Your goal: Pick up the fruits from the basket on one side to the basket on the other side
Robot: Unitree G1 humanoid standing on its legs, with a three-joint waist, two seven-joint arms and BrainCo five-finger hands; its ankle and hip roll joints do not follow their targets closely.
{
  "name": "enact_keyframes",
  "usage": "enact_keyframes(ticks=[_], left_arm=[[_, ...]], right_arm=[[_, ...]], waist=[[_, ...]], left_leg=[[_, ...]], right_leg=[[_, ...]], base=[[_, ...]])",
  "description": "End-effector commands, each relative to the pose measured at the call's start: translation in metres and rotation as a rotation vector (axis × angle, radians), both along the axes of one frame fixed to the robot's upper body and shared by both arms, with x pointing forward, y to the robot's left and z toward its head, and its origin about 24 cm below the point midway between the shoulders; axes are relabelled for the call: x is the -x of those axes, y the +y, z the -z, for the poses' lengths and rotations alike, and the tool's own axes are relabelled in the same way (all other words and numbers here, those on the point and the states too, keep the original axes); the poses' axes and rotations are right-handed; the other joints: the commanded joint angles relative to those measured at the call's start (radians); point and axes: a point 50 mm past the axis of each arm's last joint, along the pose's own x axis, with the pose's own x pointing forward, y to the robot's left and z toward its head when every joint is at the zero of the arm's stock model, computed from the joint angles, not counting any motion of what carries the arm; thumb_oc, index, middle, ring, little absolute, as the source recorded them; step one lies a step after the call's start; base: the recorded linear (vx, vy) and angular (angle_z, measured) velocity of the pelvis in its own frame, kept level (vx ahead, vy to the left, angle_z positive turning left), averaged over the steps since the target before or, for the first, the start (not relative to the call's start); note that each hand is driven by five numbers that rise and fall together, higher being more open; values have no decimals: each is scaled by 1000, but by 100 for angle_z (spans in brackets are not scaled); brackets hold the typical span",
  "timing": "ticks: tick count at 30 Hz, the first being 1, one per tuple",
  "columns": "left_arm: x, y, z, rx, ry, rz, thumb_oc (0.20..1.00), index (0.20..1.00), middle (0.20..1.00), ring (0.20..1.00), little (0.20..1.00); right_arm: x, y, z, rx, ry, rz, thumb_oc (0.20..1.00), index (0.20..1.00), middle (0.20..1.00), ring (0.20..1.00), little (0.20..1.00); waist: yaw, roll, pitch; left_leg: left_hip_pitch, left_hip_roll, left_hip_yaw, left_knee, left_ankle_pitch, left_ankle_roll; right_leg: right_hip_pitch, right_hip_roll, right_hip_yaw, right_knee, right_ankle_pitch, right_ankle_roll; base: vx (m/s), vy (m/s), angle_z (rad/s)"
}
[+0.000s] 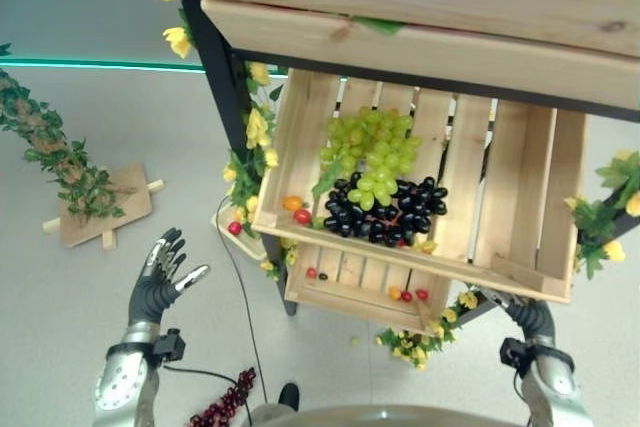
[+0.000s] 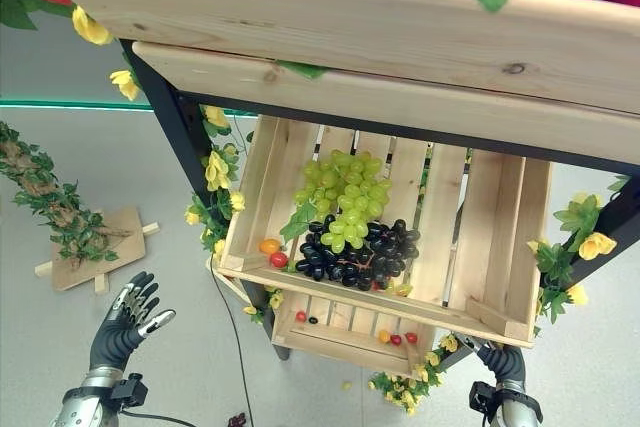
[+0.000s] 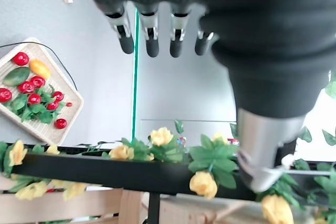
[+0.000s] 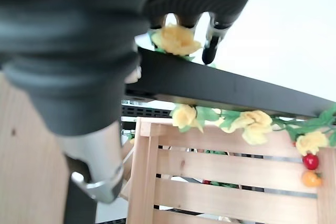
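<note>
A slatted wooden crate [image 1: 520,187] on the black stand holds green grapes [image 1: 370,152], black grapes [image 1: 385,212] and small tomatoes [image 1: 302,216] at its front left corner. Below it a lower crate [image 1: 350,292] has a few small tomatoes. A flat woven tray [image 3: 71,106] with red tomatoes and leaves lies on the floor by the stand. Dark red grapes [image 1: 225,402] lie on the floor near me. My left hand [image 1: 155,287] hangs open and empty, left of the stand. My right hand [image 1: 530,319] is under the crate's front right corner, its fingers [image 4: 212,45] straight beside the black frame, holding nothing.
Higher wooden crates [image 1: 420,37] overhang the grape crate. The black stand frame [image 1: 215,77] is wound with yellow flowers [image 1: 255,127] and leaves. A leafy garland on a wooden base [image 1: 100,207] lies on the floor at the left.
</note>
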Motion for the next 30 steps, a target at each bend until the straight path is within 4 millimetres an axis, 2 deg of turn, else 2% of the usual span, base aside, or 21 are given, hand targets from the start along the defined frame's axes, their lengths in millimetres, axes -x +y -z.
enact_keyframes(ticks=[1,13,19,22,24,28,30], left_arm=[[-14,2,-29,-114,-138,36,1000,1000,1000,1000,1000],[-16,4,-28,-113,-155,-52,1000,1000,1000,1000,1000],[-22,-2,-32,-158,-155,-33,1000,1000,1000,1000,1000],[-23,-2,-32,-171,-152,-36,1000,1000,1000,1000,1000],[-21,0,-31,-166,-145,-62,1000,1000,1000,1000,1000],[-16,5,-32,-165,-148,-97,1000,1000,1000,1000,1000],[-13,8,-32,-179,-143,-111,1000,1000,1000,1000,1000]], right_arm=[[-53,5,-51,50,-297,-59,1000,1000,1000,1000,1000],[-55,6,-52,65,-291,-60,1000,1000,1000,1000,1000],[-57,5,-54,78,-286,-64,1000,1000,1000,1000,1000],[-57,6,-54,83,-281,-69,1000,1000,1000,1000,1000],[-53,5,-52,87,-266,-71,1000,1000,1000,1000,1000],[-50,3,-53,88,-270,-63,1000,1000,1000,1000,1000],[-46,4,-53,87,-270,-63,1000,1000,1000,1000,1000]], waist=[[42,-15,-43],[9,-24,-45],[-39,-31,-32],[-43,-33,-22],[-60,-42,-5],[-67,-54,10],[-76,-65,25]], left_leg=[[44,33,29,67,-119,-20],[49,30,57,90,-133,-9],[42,27,91,170,-174,1],[39,26,111,190,-187,7],[43,19,138,202,-201,18],[46,10,168,215,-216,33],[46,-7,195,223,-226,47]], right_leg=[[-66,-67,45,7,122,48],[-77,-65,75,8,127,46],[-99,-68,119,33,129,43],[-113,-69,139,43,132,45],[-146,-76,165,63,150,54],[-192,-89,191,86,175,66],[-233,-105,206,109,215,85]], base=[[0,0,0],[-16,6,-4],[-51,28,-14],[-73,47,-36],[-109,71,-37],[-116,70,-44],[-120,116,-45]])
